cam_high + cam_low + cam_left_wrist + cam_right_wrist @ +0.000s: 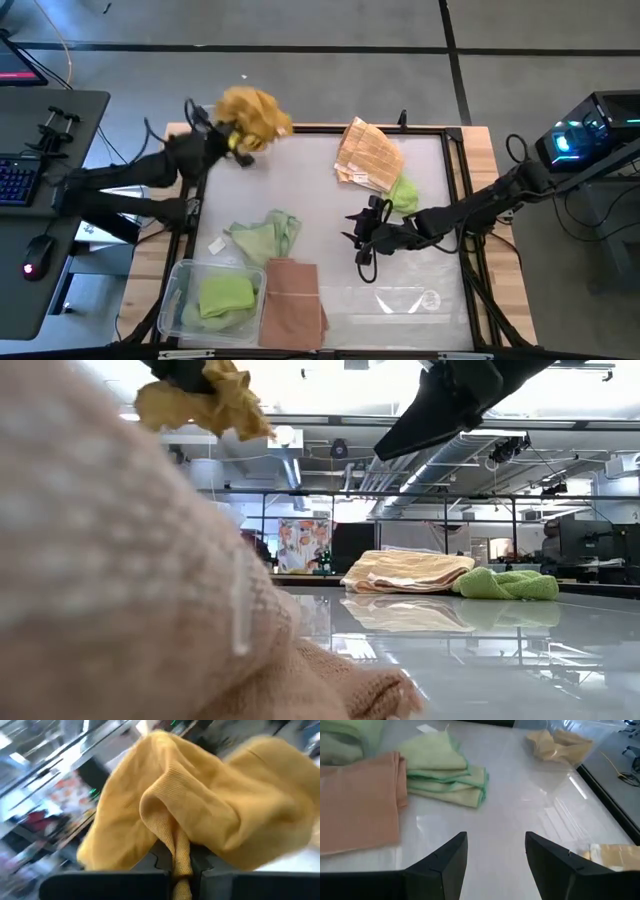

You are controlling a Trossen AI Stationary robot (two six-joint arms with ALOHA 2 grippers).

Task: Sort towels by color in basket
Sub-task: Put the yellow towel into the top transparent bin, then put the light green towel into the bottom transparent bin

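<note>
Between left gripper [181,865] fingers: yellow towel [252,112] pinched by fold, soft, light, drooping. Right gripper [496,851] fingers spread, empty.

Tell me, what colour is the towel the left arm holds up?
Mustard yellow towel; left wrist view shows it best.

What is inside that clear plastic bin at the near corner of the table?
A bright green towel lies in the clear bin. A paler green towel beneath it is partly covered.
</note>
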